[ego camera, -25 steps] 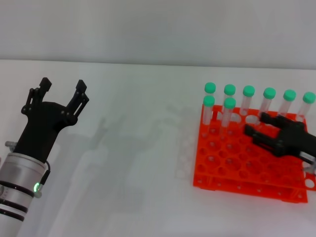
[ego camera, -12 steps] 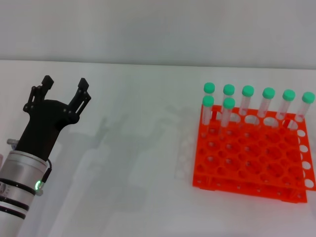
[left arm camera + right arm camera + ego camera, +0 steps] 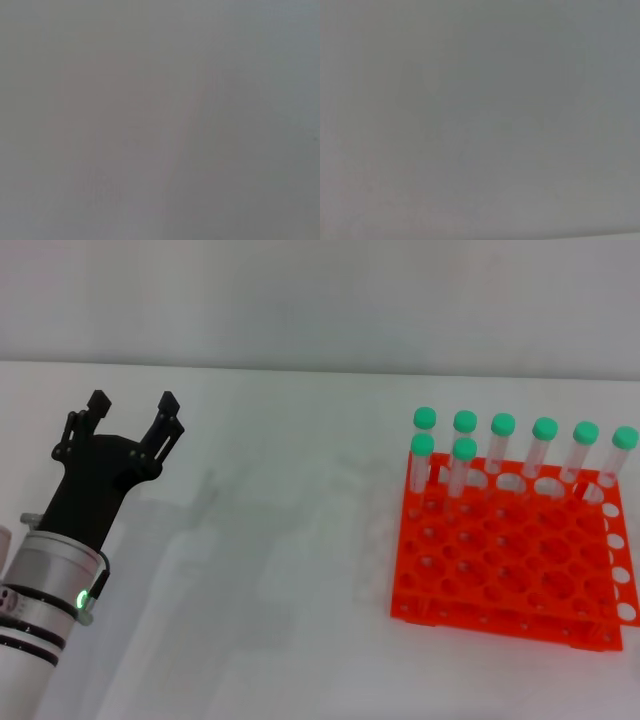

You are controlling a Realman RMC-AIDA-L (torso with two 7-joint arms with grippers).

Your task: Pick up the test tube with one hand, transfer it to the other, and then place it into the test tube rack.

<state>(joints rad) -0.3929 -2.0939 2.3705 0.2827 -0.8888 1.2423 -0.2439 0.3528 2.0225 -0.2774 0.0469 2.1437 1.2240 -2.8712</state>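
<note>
Over on the left side of the bench [image 3: 280, 570], the left hand [image 3: 131, 408] sits at the end of its white-and-silver arm, which comes up from the near-left corner and leans toward the far side. Its two black fingers [image 3: 165, 418] point away from the robot and are spread apart with nothing between them, so it's fully released. A little green light glows on the wrist band.

Way off to the right, well apart from that hand, the orange test tube rack [image 3: 510, 560] rests on the bench. Eight green-capped tubes stand upright in it: six along the far row, plus two in the next row at its left end, including the test tube [image 3: 461, 468]. Both wrist views are just blank grey. The right hand doesn't show up anywhere.
</note>
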